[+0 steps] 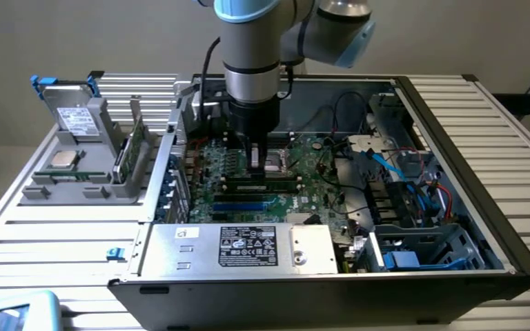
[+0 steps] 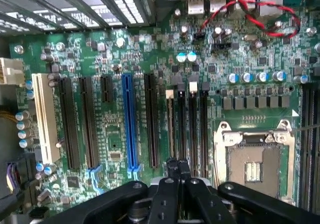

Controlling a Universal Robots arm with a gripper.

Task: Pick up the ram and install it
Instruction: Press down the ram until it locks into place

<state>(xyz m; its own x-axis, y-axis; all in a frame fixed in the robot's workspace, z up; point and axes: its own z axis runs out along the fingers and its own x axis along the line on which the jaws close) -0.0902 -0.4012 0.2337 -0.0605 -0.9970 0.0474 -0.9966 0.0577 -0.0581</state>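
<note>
Wrist view: gripper (image 2: 178, 170) shut on nothing, over mobo slots.

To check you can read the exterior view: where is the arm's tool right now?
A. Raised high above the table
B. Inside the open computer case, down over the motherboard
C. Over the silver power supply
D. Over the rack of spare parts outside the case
B: the tool is down inside the open computer case, just above the green motherboard, not over the parts rack.
</note>
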